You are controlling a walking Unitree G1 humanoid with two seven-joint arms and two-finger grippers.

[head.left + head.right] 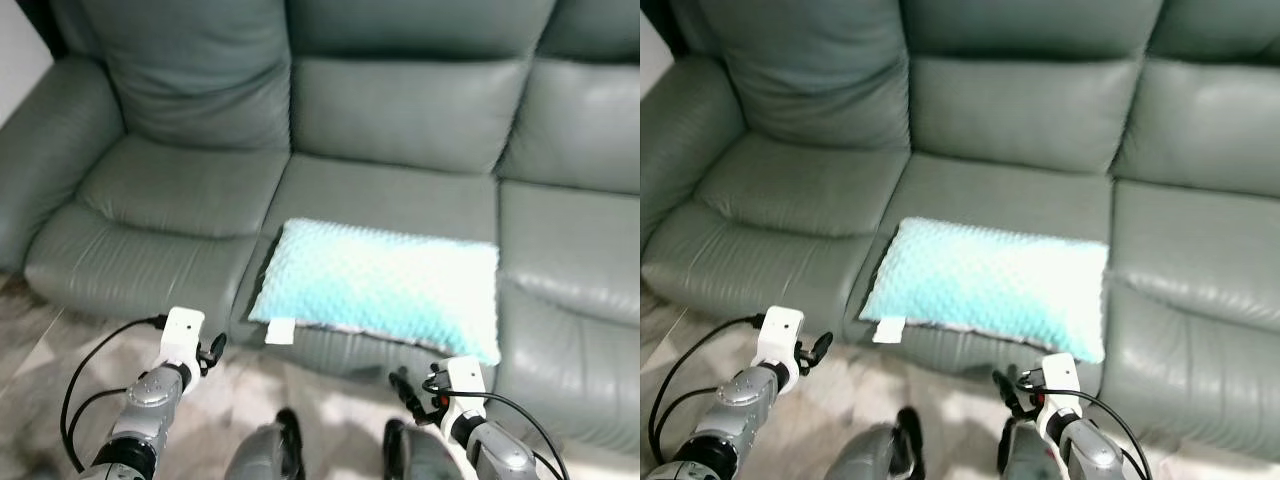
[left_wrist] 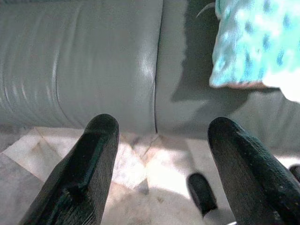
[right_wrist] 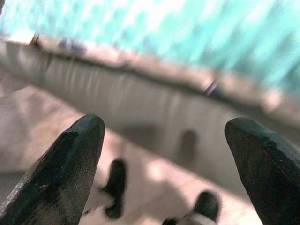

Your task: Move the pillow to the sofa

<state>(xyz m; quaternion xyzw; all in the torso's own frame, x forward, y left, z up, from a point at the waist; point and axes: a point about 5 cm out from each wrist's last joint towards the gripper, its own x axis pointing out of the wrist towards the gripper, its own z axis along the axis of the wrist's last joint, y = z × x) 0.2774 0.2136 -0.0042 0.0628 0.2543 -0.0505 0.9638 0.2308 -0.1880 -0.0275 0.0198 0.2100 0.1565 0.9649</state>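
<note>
A light turquoise dotted pillow point(image 1: 385, 285) lies flat on the middle seat of the grey-green leather sofa point(image 1: 170, 195), right at the seat's front edge. A white tag point(image 1: 279, 331) hangs from its near left corner. My left gripper point(image 2: 163, 124) is open and empty, held low in front of the sofa's left seat, to the left of the pillow point(image 2: 255, 44). The right gripper point(image 3: 167, 123) is also open and empty, just below and in front of the pillow's near right corner point(image 3: 154, 33), apart from it.
The sofa's backrest cushions point(image 1: 400, 110) rise behind the pillow, and a padded armrest point(image 1: 45, 150) stands at the far left. Pale marbled floor point(image 1: 230, 390) runs along the sofa's front. My own dark feet point(image 1: 290, 432) stand close to the sofa base.
</note>
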